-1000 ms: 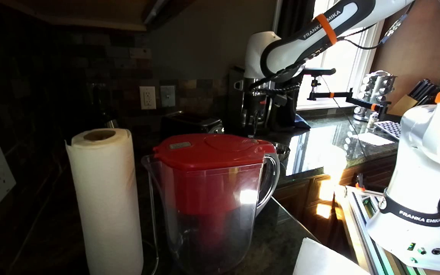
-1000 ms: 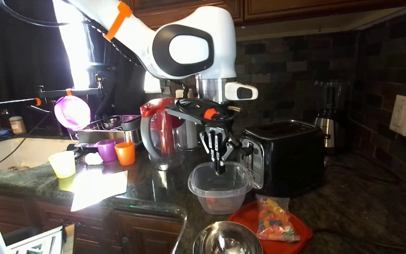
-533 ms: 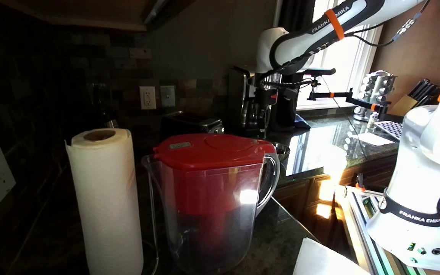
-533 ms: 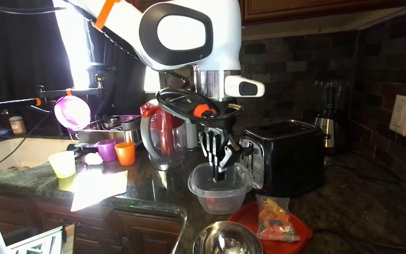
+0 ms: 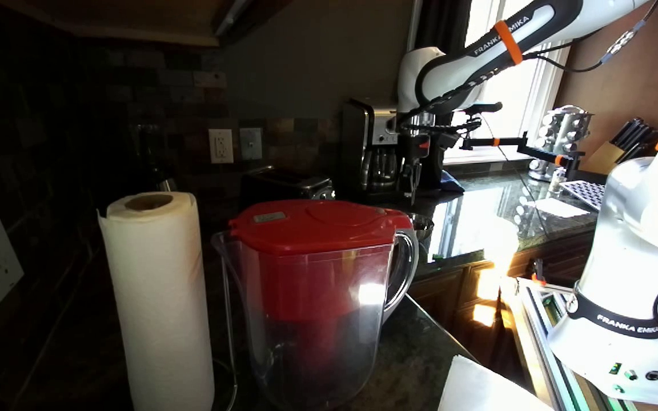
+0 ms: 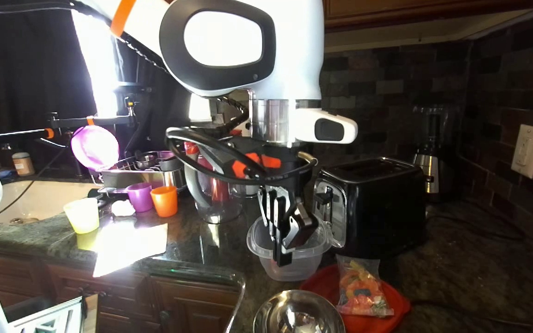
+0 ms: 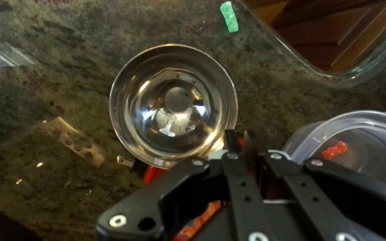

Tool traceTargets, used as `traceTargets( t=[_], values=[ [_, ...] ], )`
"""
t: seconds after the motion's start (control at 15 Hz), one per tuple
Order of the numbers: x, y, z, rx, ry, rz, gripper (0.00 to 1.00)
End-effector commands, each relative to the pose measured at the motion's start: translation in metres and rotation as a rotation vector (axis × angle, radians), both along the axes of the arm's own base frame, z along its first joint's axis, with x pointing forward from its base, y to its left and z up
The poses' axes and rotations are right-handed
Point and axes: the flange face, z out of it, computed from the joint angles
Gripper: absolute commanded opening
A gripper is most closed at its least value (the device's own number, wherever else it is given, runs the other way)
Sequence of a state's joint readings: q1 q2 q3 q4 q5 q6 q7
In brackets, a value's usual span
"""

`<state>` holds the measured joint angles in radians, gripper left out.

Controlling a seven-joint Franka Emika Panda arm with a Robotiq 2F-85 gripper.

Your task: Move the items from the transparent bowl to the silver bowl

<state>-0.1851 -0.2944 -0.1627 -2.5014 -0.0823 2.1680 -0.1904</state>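
Note:
The transparent bowl (image 6: pixel 312 266) stands beside the toaster; in the wrist view it (image 7: pixel 313 140) is at the lower right with one red gummy (image 7: pixel 334 150) inside. The silver bowl (image 7: pixel 126 83) shows empty in the wrist view; it (image 6: pixel 273 307) is nearer the camera in an exterior view. A green gummy (image 7: pixel 229 16) lies on the counter near its edge. My gripper (image 6: pixel 282 256) hangs in front of the transparent bowl there, fingertips down. In the wrist view its fingertips (image 7: pixel 242 142) are close together beside the silver bowl's rim, with red in the narrow gap; whether they hold anything is unclear.
A red plate (image 6: pixel 393 300) bears a clear bag of candies (image 6: pixel 361 286). A black toaster (image 6: pixel 377 208) stands close beside the transparent bowl. A pitcher (image 6: pixel 215 189) and paper towel roll (image 5: pixel 160 297) stand on the counter. The counter edge (image 6: pixel 240 296) runs near the silver bowl.
My gripper has moved from over the transparent bowl toward the silver bowl, nearer the camera in an exterior view. The bowls have not moved. No opening or closing of the fingers is clearly visible.

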Motion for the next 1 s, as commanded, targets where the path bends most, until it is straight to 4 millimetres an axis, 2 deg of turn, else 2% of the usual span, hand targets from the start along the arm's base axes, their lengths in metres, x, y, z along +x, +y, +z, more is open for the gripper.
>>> traceTargets(
  t=[0.0,0.33,0.4,0.73,0.93],
  values=[
    [-0.012,-0.008,-0.007,0.019,0.035,-0.033,0.13],
    [-0.028,0.007,-0.022,0.058,0.101,0.041,0.16],
    [-0.031,0.010,-0.027,0.067,0.119,0.061,0.17],
    [-0.049,0.028,-0.066,0.106,0.224,0.136,0.10],
    [-0.059,0.035,-0.085,0.101,0.268,0.157,0.14]
  ],
)
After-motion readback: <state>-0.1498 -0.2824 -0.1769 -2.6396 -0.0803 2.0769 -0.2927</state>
